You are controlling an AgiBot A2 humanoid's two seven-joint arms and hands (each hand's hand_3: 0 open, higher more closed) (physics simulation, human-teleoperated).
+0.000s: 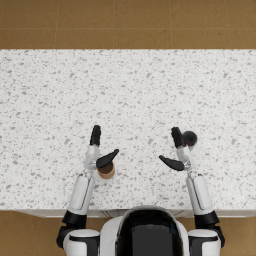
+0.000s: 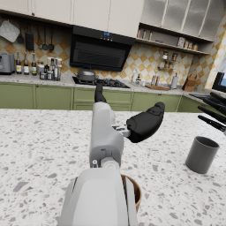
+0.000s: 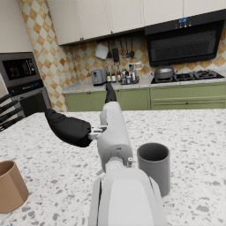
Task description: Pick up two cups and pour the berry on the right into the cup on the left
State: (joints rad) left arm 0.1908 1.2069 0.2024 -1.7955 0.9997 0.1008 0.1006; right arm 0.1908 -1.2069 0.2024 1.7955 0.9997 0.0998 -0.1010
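Left hand (image 1: 100,149) is open, fingers spread, gripping nothing; it hovers over the speckled counter (image 1: 130,90) with the brown cup (image 1: 106,171) standing upright just beside it at about 5 o'clock, partly under the thumb in the head view. Whether they touch cannot be told.

Right hand (image 1: 176,149) is likewise open and empty. The grey cup (image 1: 189,138) stands upright just beside it at about 2 o'clock; the right wrist view shows a gap between cup and forearm.

The two cups stand well apart, brown at 9 o'clock of grey. Berry not discernible in either cup.
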